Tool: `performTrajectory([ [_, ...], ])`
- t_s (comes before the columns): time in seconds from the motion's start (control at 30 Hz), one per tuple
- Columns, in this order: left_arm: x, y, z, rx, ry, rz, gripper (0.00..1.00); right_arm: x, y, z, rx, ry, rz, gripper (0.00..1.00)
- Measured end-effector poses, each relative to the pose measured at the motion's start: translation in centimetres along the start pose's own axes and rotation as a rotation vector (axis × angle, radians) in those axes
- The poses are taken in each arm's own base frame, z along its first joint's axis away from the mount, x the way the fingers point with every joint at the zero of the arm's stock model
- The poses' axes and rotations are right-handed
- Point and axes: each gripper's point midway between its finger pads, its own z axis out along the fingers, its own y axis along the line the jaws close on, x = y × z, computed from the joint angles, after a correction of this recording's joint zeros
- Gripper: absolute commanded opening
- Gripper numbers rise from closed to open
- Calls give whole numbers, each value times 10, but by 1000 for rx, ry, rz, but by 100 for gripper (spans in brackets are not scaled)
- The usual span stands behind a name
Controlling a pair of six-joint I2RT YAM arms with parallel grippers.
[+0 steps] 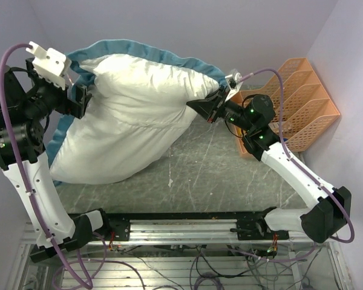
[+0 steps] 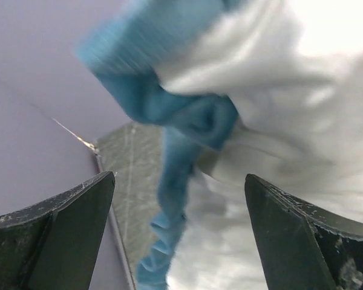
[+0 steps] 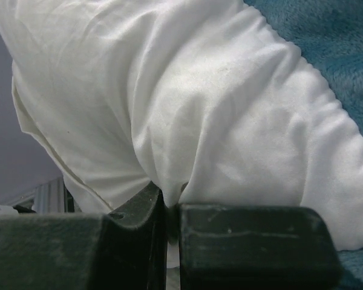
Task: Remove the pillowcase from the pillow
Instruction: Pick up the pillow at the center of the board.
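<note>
By the right wrist view and from above the right gripper (image 3: 171, 211) was shown clamped on a fold of the pillow (image 3: 169, 90); by the left wrist view the left gripper (image 2: 179, 178) was shown spread wide, empty, facing the pillowcase (image 2: 193, 118). From above, the pillow was seen left of the orange rack (image 1: 305, 99), its long axis slanting toward it.

A grey marbled bench (image 1: 230, 175), scuffed with pale scratches, sits inside a small booth. Plain pale lilac walls (image 1: 187, 24) close it in at the back and on both sides. At the bench's far right corner an orange slotted file rack (image 1: 305, 99) stands against the right wall. The light is soft and even. Loose cables (image 1: 199, 272) lie below the near edge.
</note>
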Motion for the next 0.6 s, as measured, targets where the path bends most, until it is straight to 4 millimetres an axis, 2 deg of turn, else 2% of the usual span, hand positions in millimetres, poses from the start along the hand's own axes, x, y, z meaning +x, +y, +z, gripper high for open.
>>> performTrajectory([
  [0.13, -19, 17, -1, -56, -21, 24, 100, 0, 2, -3, -21, 2, -11, 0],
  [0.23, -14, 29, 2, -47, -1, 31, 99, -1, 7, -6, -41, 4, -27, 0],
  [0.37, 31, 52, 6, 23, 111, 13, 98, -3, 12, -10, -56, 3, -46, 0],
  [0.43, 62, 56, 16, 90, 172, -25, 98, -5, 13, -11, -58, -1, -54, 0],
  [0.5, 85, 48, 21, 155, 209, -50, 99, -5, 12, -11, -54, 1, -57, 0],
  [0.6, 97, 30, 20, 227, 217, -54, 98, -3, 8, -11, -31, 7, -64, 0],
])
